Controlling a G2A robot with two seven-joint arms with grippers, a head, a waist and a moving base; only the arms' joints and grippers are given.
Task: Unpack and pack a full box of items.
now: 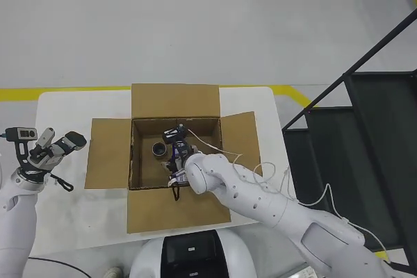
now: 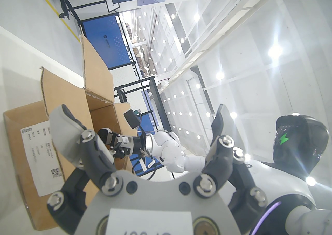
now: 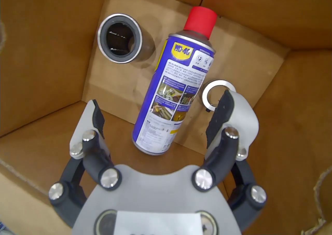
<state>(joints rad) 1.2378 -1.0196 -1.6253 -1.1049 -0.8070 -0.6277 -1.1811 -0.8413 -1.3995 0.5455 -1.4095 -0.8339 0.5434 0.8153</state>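
Note:
An open cardboard box (image 1: pixel 142 104) stands mid-table with its flaps spread. Inside it a blue spray can with a red cap (image 3: pixel 173 83) lies on its side. Beside the can are a metal cylinder sleeve (image 3: pixel 120 38) and a flat metal ring (image 3: pixel 207 94). My right gripper (image 3: pixel 159 112) hangs open inside the box, its fingers straddling the can's lower part without touching it. My left gripper (image 1: pixel 59 146) is open and holds nothing, raised over the table's left end, left of the box (image 2: pixel 31 137). The right gripper (image 2: pixel 109 140) also shows at the box opening in the left wrist view.
The white table (image 1: pixel 69 111) carries the box. A dark metal stair frame (image 1: pixel 361 132) stands to the right of the table. A yellow floor line (image 1: pixel 28 92) runs behind it. A black cable (image 1: pixel 62 183) lies near the left arm.

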